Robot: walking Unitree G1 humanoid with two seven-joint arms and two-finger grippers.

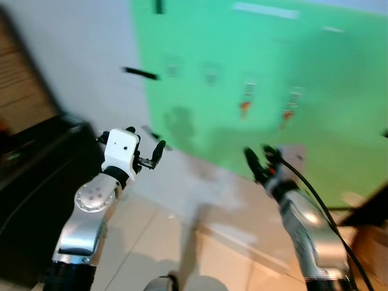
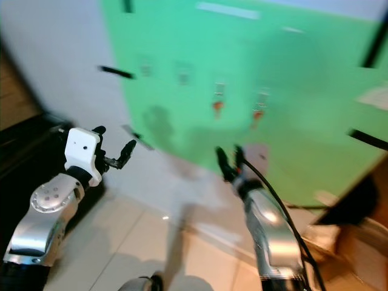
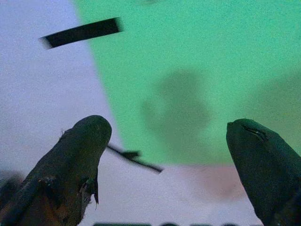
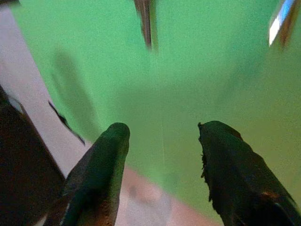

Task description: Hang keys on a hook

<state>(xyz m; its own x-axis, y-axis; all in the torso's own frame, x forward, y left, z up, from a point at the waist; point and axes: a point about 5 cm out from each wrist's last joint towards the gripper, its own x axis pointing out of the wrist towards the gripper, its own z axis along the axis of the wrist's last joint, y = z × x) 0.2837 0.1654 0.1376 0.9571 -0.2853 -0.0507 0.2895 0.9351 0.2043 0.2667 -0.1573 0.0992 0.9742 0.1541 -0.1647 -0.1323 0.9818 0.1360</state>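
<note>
The view is blurred. A green board [image 1: 260, 73] on the wall carries a row of small hooks. Two hooks [image 1: 173, 66] on its left side look bare. Two hooks further right each hold a key with an orange tag [image 1: 245, 106], [image 1: 288, 114]. My left gripper [image 1: 150, 156] is raised before the board's lower left corner, open, with nothing between its fingers [image 3: 84, 141]. My right gripper [image 1: 257, 155] is held up below the hanging keys, open and empty too. In the right wrist view a hanging key [image 4: 146, 21] shows above the fingers [image 4: 106, 155].
A dark piece of furniture [image 1: 30, 182] stands at my left. A pale tiled floor [image 1: 182, 242] lies below. Black tape strips [image 1: 140, 74] are stuck on the white wall. Brown boxes [image 1: 370, 242] sit at the lower right.
</note>
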